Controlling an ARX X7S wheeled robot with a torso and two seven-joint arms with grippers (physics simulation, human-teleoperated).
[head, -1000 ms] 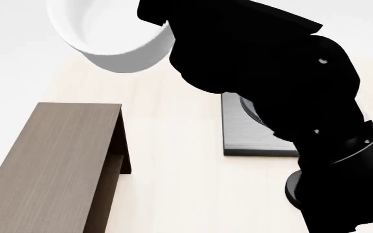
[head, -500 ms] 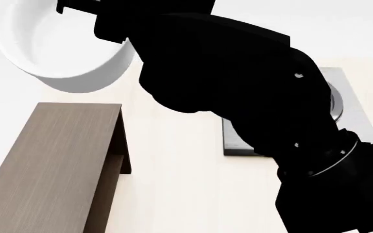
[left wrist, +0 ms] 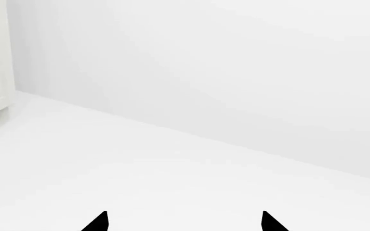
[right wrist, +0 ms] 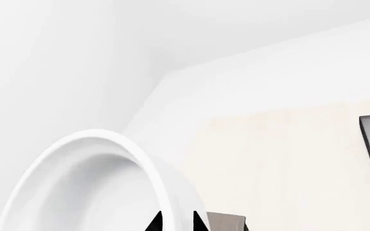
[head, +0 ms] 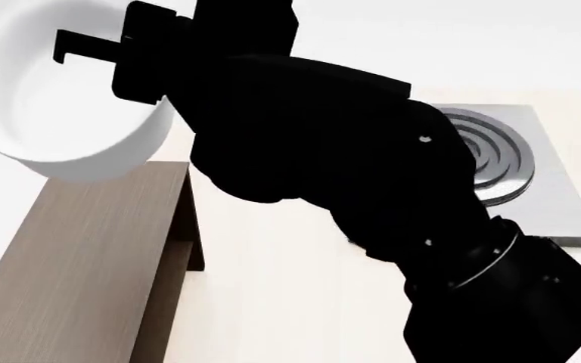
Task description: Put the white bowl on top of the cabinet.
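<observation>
One grey stove plate [head: 543, 181] sits on the pale desk [head: 270, 265] beside one dark wood-grain cabinet [head: 79, 265], the bulky right arm hiding part of both, while the right gripper [right wrist: 177, 222] pinches the single white bowl [head: 38, 98] by its rim, tilted above the cabinet's far end; the left gripper [left wrist: 183, 222] is spread, empty.

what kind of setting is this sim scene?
Likely a bare simulated kitchen: a grey stove plate with ring burner, a wood-grain cabinet, and a white bowl held by the right gripper, on a pale surface.
</observation>
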